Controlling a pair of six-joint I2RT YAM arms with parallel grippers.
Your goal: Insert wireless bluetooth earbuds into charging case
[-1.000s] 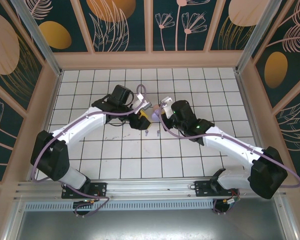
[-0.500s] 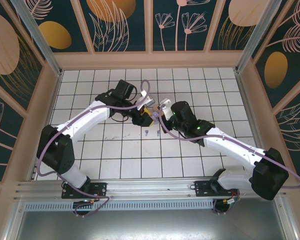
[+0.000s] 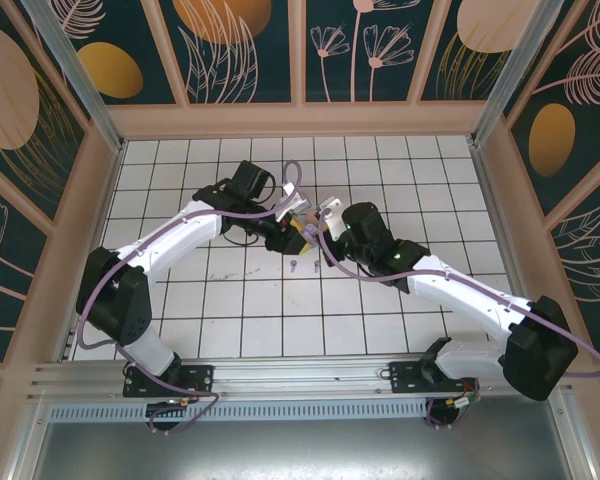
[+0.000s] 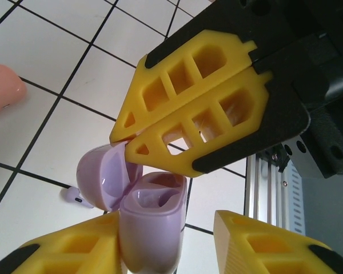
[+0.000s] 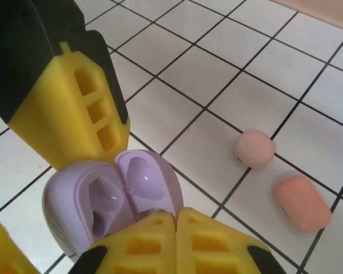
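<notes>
The open lilac charging case (image 4: 151, 220) stands between my left gripper's (image 4: 171, 228) yellow fingers. It leans on the left finger, and a gap separates it from the right finger. Its lid (image 5: 143, 177) is hinged back and both sockets look empty. My right gripper (image 5: 177, 216) is shut, its joined tips pressing on the lid's rim; those tips also reach down onto the lid in the left wrist view (image 4: 121, 138). One lilac earbud (image 4: 74, 197) lies on the tiles beside the case. From above, two small lilac earbuds (image 3: 294, 265) (image 3: 316, 268) lie just in front of both grippers.
A round pale pink case (image 5: 254, 148) and a coral case (image 5: 302, 202) lie shut on the white tiled floor (image 5: 228, 74) behind the lilac one. Wooden walls (image 3: 300, 120) ring the floor. The two arms meet at its centre.
My left arm moved its gripper only slightly at the case, and its jaws have narrowed around it. The right arm has stayed almost still.
</notes>
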